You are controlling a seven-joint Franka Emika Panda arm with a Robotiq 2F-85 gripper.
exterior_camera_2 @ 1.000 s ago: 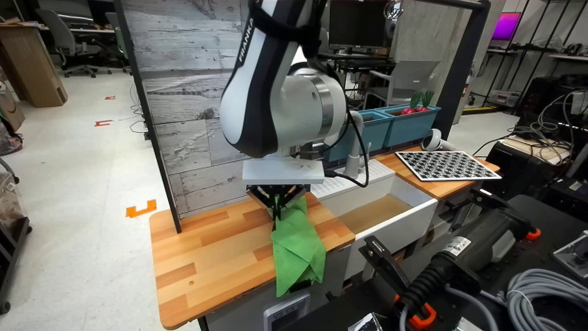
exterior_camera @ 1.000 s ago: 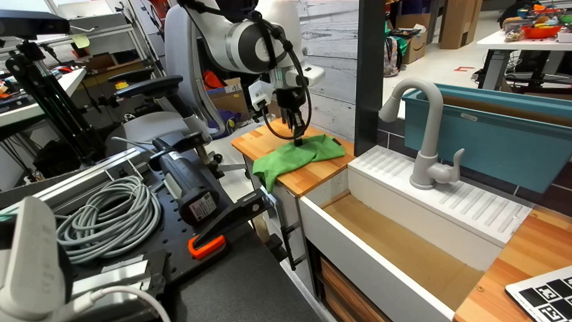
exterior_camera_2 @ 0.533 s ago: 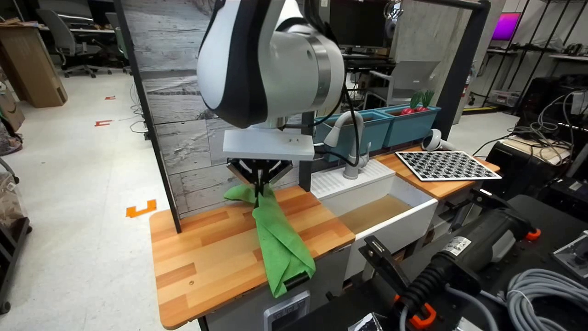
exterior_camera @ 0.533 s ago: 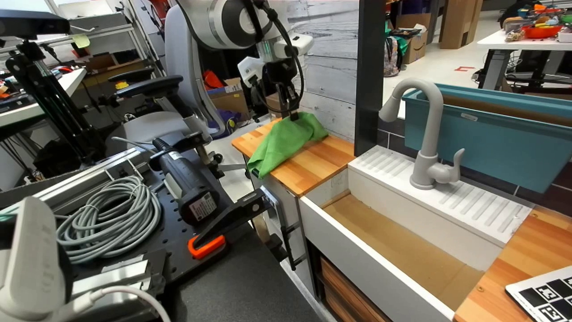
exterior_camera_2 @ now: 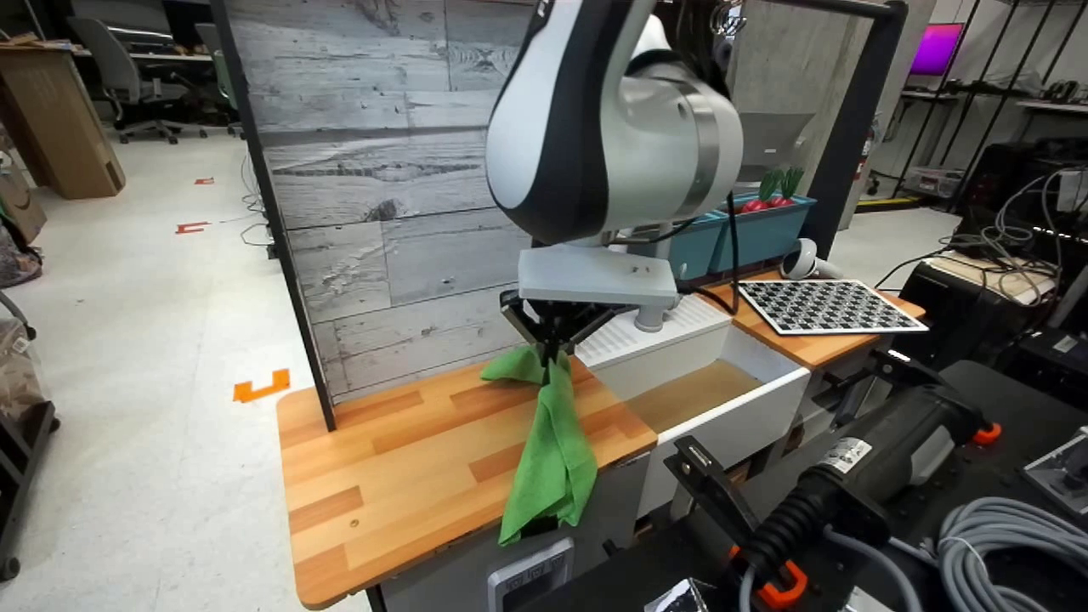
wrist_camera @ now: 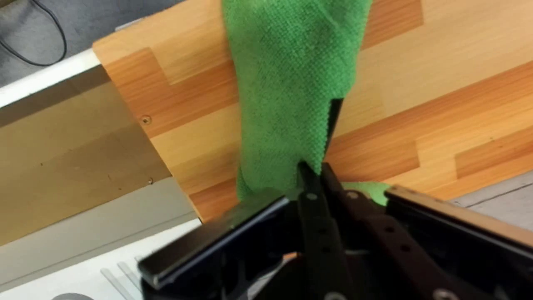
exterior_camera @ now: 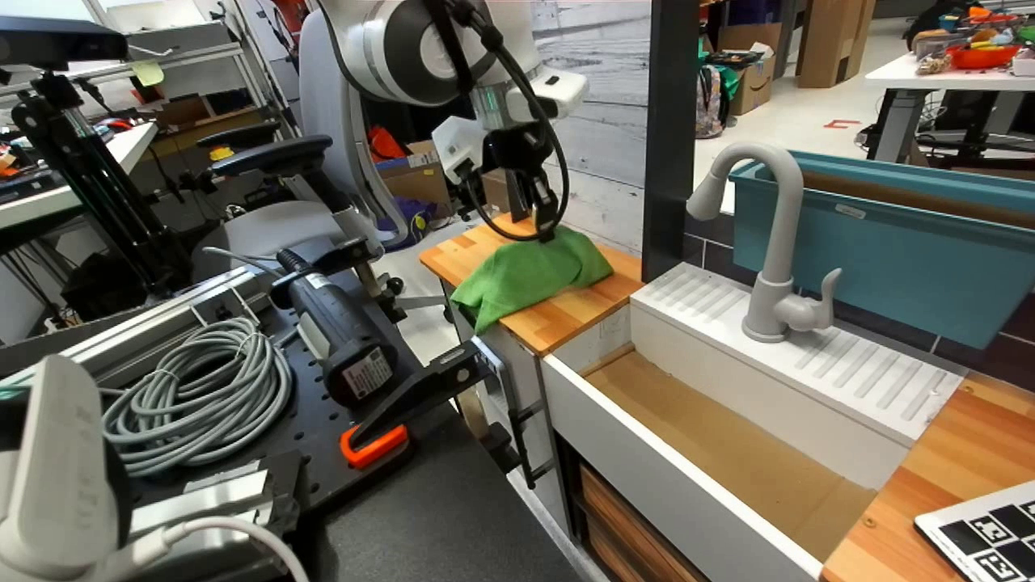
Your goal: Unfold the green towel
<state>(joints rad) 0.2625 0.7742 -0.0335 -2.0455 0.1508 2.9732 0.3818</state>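
The gripper (exterior_camera_2: 546, 369) points down, its fingers (wrist_camera: 311, 196) drawn nearly together on a pinch of the green towel (exterior_camera_2: 551, 463); the wrist view is dark there, so the number of layers held cannot be told. The towel peaks at the fingers, with one end draped over the edge of the butcher-block countertop (exterior_camera_2: 399, 463) and the other near the wood-plank panel (exterior_camera_2: 357, 187). The white sink (exterior_camera: 647, 465) adjoins the countertop, with a gray faucet (exterior_camera: 780, 234) on its ribbed ledge (exterior_camera: 877, 376) and a teal planter (exterior_camera: 889, 259) behind. A black-and-white patterned board (exterior_camera_2: 829, 308) lies on the counter section across the sink.
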